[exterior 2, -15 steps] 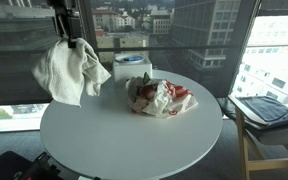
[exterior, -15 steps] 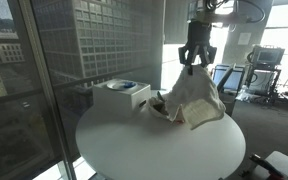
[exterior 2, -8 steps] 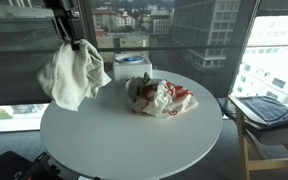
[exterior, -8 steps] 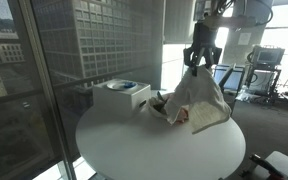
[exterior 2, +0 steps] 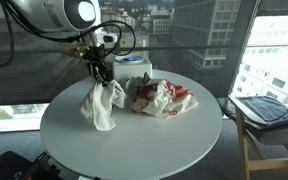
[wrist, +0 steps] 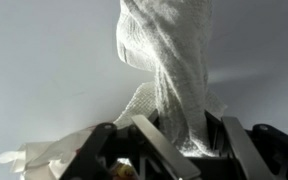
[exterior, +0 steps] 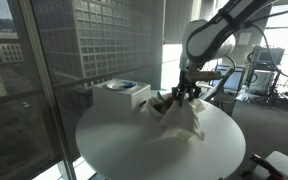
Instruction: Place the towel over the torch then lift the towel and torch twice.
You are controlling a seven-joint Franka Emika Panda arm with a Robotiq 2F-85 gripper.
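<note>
The pincer [exterior 2: 101,72] is clenched on the top of the towel [exterior 2: 101,105]. In the wrist view the cloth is pinched between the two jaws and runs away toward 12 o'clock. The towel hangs as a long upright drape. Its lower folds reach the worktop [exterior 2: 134,145] and appear to rest on it.

The coming move turns on what lies just beside the towel. In an exterior view a crumpled red-and-white bundle [exterior 2: 164,98] sits at about 3 o'clock from the hanging cloth, near it and perhaps touching at the edge. The torch cannot be made out with any certainty. A dark shape shows at the near side of that bundle, and it may be the torch. If so, the towel has to go sideways toward 3 o'clock to cover it.

A white box [exterior: 121,95] stands at 9 o'clock of the pincer in an exterior view. The wrist view shows cloth, bare worktop and part of the bundle at the lower left.
</note>
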